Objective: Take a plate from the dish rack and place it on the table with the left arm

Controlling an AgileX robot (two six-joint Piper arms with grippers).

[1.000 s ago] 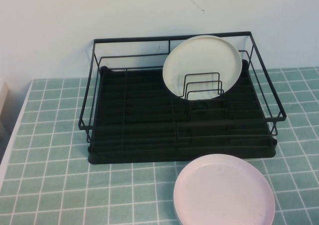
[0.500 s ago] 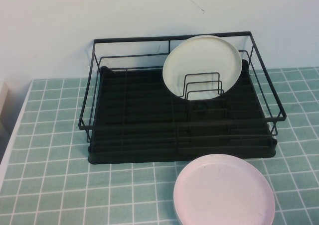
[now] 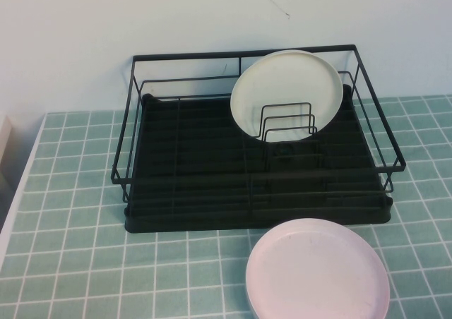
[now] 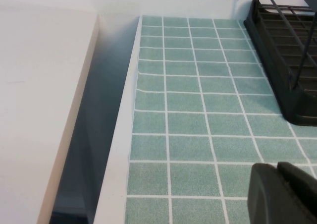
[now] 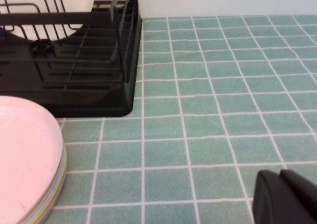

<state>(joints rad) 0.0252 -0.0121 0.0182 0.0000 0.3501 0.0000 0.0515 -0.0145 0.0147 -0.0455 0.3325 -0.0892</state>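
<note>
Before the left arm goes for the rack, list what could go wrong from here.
1. The plate leans upright behind wire dividers in the dish rack; lifting it at an angle could snag them.
2. A pink plate lies on the table just in front of the rack, narrowing set-down space.
3. The left gripper, fingers shut, is low near the table's edge; the right gripper is low beside the rack.

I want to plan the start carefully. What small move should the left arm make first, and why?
Probably swing the left gripper, now shut over bare tiles of the table beside the dish rack, up toward the plate and open it. The plate leans upright in the rack, untouched. The right gripper waits over tiles on the rack's other side, near the pink plate.
</note>
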